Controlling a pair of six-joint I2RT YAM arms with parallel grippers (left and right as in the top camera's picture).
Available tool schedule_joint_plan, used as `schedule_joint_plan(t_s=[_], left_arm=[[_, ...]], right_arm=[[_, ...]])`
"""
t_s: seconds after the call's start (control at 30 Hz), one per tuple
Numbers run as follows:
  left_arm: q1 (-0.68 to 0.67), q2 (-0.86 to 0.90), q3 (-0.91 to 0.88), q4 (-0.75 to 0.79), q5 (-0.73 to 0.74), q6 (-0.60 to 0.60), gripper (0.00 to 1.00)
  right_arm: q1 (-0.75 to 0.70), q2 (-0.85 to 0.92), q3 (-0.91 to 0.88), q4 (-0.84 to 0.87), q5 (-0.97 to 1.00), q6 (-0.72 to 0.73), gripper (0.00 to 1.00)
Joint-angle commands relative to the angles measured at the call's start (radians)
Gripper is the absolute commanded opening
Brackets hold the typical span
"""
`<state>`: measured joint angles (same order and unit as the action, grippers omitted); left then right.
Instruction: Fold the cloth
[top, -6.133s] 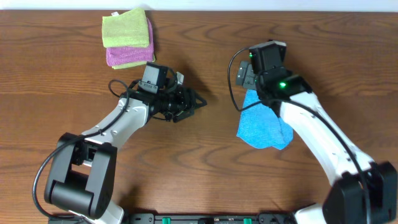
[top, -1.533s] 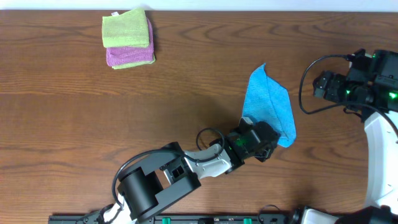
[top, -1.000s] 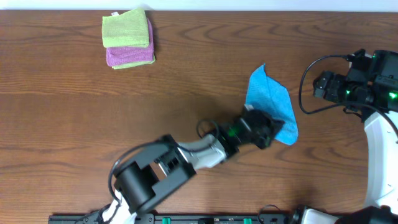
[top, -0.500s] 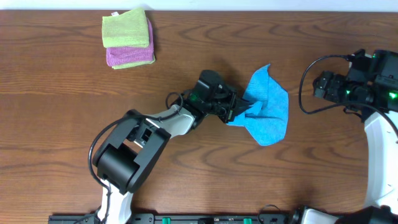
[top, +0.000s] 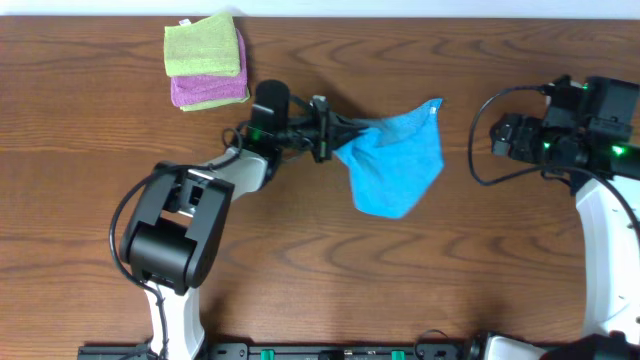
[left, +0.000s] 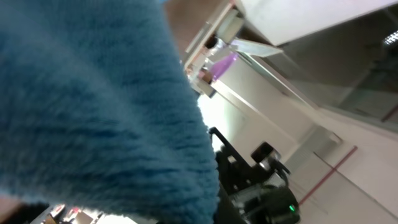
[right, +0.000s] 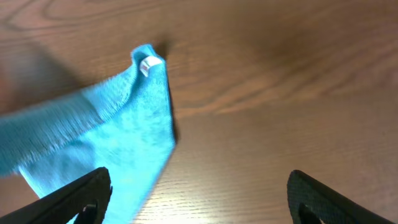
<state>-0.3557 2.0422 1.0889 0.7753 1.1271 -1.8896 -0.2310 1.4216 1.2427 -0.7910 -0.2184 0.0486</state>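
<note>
The blue cloth (top: 393, 166) hangs stretched and bunched above the table's middle, its left end pinched in my left gripper (top: 334, 132), which is shut on it. The cloth's far corner with a white tag (top: 433, 104) points right. In the left wrist view the blue cloth (left: 93, 112) fills most of the picture and hides the fingers. My right gripper (top: 500, 135) stands open to the right of the cloth, apart from it. In the right wrist view the cloth (right: 118, 137) lies at the left, its edge by the left fingertip (right: 81, 194), with bare wood in the right gripper (right: 199, 199).
A stack of folded green and purple cloths (top: 205, 62) sits at the back left, close behind the left arm. The brown wooden table (top: 320, 280) stretches across the view.
My left gripper has swept the blue cloth from the lower right up and leftward, raising it off the table. The right arm has moved clearly to the right.
</note>
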Motion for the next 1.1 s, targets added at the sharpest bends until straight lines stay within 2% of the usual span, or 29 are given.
schedule_joint_plan(t_s=[0.0,0.23,0.37,0.6,0.73,0.83,1.07], left_arm=[[0.025,0.003,0.008,0.01,0.113,-0.04,0.06],[0.061,0.003,0.008,0.008,0.163,-0.024,0.06],[0.061,0.003,0.008,0.007,0.164,-0.018,0.06],[0.062,0.003,0.008,0.006,0.158,0.0,0.06],[0.062,0.003,0.008,0.006,0.155,0.005,0.06],[0.062,0.003,0.008,0.006,0.155,0.005,0.06],[0.062,0.003,0.008,0.006,0.155,0.017,0.06]], right_arm=[[0.043,0.042,0.004,0.025,-0.099,-0.067,0.88],[0.095,0.218,0.004,0.123,-0.266,-0.058,0.89],[0.108,0.315,0.005,0.259,-0.375,0.028,0.88],[0.108,0.467,0.005,0.513,-0.459,0.457,0.83],[0.108,0.49,0.005,0.45,-0.432,0.759,0.82],[0.11,0.49,0.005,0.443,-0.419,0.849,0.81],[0.117,0.506,0.005,0.48,-0.377,1.019,0.69]])
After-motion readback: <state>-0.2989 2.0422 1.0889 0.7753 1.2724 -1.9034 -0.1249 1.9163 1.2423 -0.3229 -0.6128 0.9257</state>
